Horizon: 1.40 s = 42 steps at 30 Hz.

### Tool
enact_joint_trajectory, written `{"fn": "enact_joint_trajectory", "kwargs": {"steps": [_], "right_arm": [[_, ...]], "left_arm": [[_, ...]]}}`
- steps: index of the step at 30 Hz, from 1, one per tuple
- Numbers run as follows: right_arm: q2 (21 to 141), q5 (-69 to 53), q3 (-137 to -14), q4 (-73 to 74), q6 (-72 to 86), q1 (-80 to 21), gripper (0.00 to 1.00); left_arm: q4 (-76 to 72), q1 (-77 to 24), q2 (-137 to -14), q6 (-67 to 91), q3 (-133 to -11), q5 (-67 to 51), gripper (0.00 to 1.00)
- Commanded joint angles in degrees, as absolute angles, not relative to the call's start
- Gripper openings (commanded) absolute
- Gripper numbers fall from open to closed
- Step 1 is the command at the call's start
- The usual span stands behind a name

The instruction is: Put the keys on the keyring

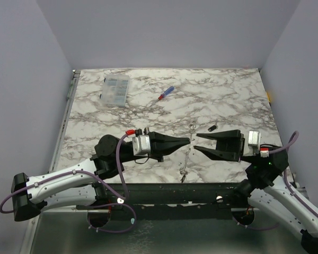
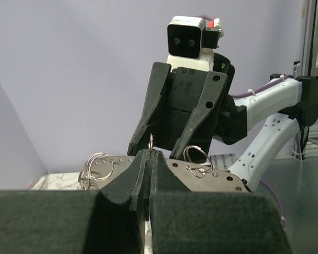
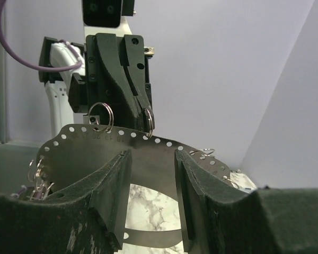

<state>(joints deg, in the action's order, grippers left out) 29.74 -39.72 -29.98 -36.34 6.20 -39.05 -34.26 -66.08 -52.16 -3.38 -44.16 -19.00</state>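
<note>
My left gripper point(image 1: 188, 141) is clamped on the keyring point(image 3: 153, 159) above the worktop's point(image 1: 228, 95) near half. My right gripper point(image 1: 196, 142) is half-wide and holds nothing.

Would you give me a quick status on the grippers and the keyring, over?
Left gripper shut on small wire ring of thin grey perforated keyring strip. Right gripper open, empty, facing it. One small black-headed key loose on marble table. Nothing blocking.

Keyring point(image 3: 153, 159): pale perforated strip, arched, carrying small wire rings. One black key point(image 1: 212, 127) lies on the desk point(image 1: 228, 100) nearby.
</note>
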Motion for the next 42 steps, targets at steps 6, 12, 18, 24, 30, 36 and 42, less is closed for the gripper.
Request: {"fn": "enact_joint_trajectory", "kwargs": {"steps": [6,12,18,24,30,36,42], "right_arm": [[33.13,-48.15,-33.87,-43.07,12.85,-39.46,0.45],[34.31,-50.91,-36.61,-38.40,12.37,-39.46,0.41],[35.53,-53.00,-39.87,-31.98,11.21,-39.40,0.40],[37.26,-53.41,-41.68,-26.57,10.19,-39.46,0.35],[37.49,-53.31,-42.00,-24.69,9.14,-39.43,0.32],[36.38,-52.07,-43.42,-18.49,4.99,-39.45,0.32],[34.54,-48.88,-45.09,-12.84,1.26,-39.46,0.34]], "left_arm": [[-41.22,-66.07,-51.86,-0.21,-42.82,-22.82,0.00],[-41.48,-66.09,-51.84,-0.24,-42.41,-23.50,0.00],[-41.57,-66.07,-52.44,-0.19,-42.49,-24.26,0.00],[-41.65,-66.08,-53.49,-0.18,-43.29,-25.19,0.00],[-41.62,-66.09,-53.62,-0.18,-43.59,-25.66,0.00],[-41.66,-66.02,-53.20,-0.22,-43.51,-25.52,0.00],[-41.58,-66.09,-52.92,-0.19,-43.24,-25.33,0.00]]}}
